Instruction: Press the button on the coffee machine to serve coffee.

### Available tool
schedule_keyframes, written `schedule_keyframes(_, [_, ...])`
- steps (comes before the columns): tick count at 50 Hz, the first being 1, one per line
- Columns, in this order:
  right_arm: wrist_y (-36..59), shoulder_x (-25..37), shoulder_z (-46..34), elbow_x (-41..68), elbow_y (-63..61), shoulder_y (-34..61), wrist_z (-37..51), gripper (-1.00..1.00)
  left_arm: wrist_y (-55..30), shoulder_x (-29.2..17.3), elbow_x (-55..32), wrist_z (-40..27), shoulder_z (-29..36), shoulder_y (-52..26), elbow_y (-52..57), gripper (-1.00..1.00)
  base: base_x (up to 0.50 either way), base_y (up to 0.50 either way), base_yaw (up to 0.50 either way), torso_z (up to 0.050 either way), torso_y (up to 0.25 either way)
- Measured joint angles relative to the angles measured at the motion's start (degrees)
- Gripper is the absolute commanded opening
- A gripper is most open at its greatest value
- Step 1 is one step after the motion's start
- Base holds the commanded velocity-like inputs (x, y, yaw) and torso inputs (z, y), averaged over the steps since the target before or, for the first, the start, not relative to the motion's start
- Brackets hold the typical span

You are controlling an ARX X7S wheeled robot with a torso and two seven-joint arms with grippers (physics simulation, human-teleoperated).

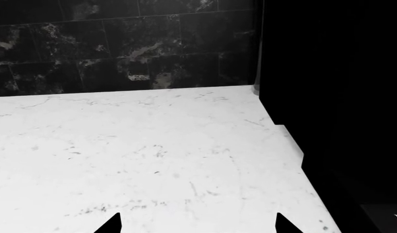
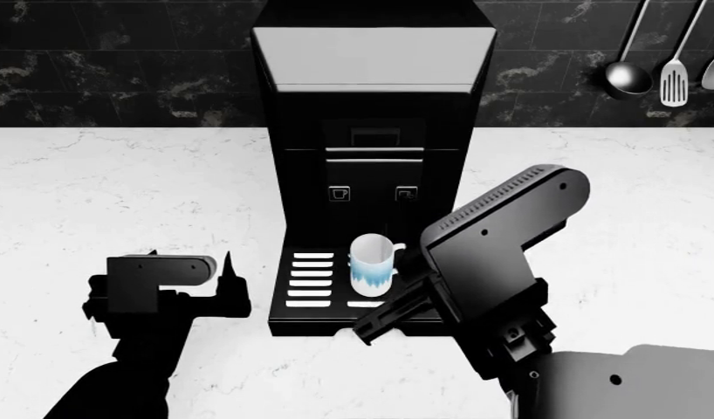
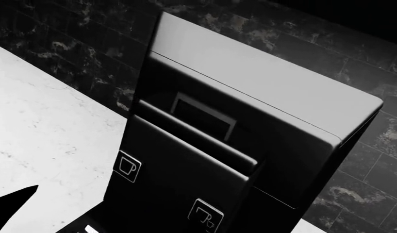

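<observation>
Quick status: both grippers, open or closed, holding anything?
Left gripper: open, holding nothing, above bare counter.
Right gripper: cannot be told; it is near the coffee machine.

Upright black coffee machine, grey-topped

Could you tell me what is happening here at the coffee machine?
A two-armed robot faces the coffee machine on a white marble counter. A white and blue mug stands on its drip tray. The right pincer is raised near the tray in front of the machine, not touching either cup-icon button. The left pincer hovers open beside the machine, holding nothing.
</observation>
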Motion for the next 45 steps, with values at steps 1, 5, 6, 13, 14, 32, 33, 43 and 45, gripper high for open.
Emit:
schedule_keyframes(1, [0.1, 0.0, 0.0, 0.5, -0.3, 0.2, 0.2, -1.00, 0.0, 0.0, 0.0, 0.0, 0.0, 0.0, 0.0, 1.00, 0.00, 0.00, 0.00, 0.000, 0.000])
schedule_keyframes(5, [1.1, 0.4, 0.3, 3.2, -2.1, 1.5, 2.3, -1.00, 0.0, -0.1, -0.1, -0.1, -0.1, 0.0, 0.0, 1.00, 0.00, 0.00, 0.00, 0.000, 0.000])
schedule_keyframes(6, [1.3, 0.5, 0.4, 4.0, -2.5, 1.8, 2.9, -1.00, 0.0, -0.1, -0.1, -0.1, -0.1, 0.0, 0.0, 1.00, 0.00, 0.00, 0.00, 0.000, 0.000])
schedule_keyframes(13, [3.0, 1.0, 0.8, 8.1, -5.1, 4.2, 7.0, -1.00, 0.0, -0.2, -0.2, -0.2, 0.0, 0.0, 0.1, 1.00, 0.00, 0.00, 0.00, 0.000, 0.000])
schedule_keyframes(14, [3.3, 1.0, 0.9, 8.6, -5.5, 4.6, 7.7, -1.00, 0.0, -0.2, -0.2, -0.2, 0.0, 0.0, 0.1, 1.00, 0.00, 0.00, 0.00, 0.000, 0.000])
schedule_keyframes(32, [-7.1, 15.3, -3.5, 10.0, -11.7, 7.2, 15.4, -1.00, 0.4, -0.7, -0.7, -0.4, -0.4, 0.5, 0.7, 1.00, 0.00, 0.00, 0.00, 0.000, 0.000])
schedule_keyframes(33, [-8.8, 16.7, -5.7, 9.4, -11.9, 8.3, 15.6, -1.00, 0.4, -0.7, -0.7, -0.4, -0.4, 0.5, 0.7, 1.00, 0.00, 0.00, 0.00, 0.000, 0.000])
schedule_keyframes(43, [-24.1, 26.7, -28.8, 3.4, -12.4, 20.3, 18.8, -1.00, 0.7, -0.9, -0.8, -0.5, -0.5, 0.7, 0.7, 1.00, 0.00, 0.00, 0.00, 0.000, 0.000])
schedule_keyframes(45, [-27.0, 28.1, -32.1, 1.8, -11.9, 20.7, 18.9, -1.00, 0.7, -0.9, -0.8, -0.6, -0.4, 0.7, 0.7, 1.00, 0.00, 0.00, 0.00, 0.000, 0.000])
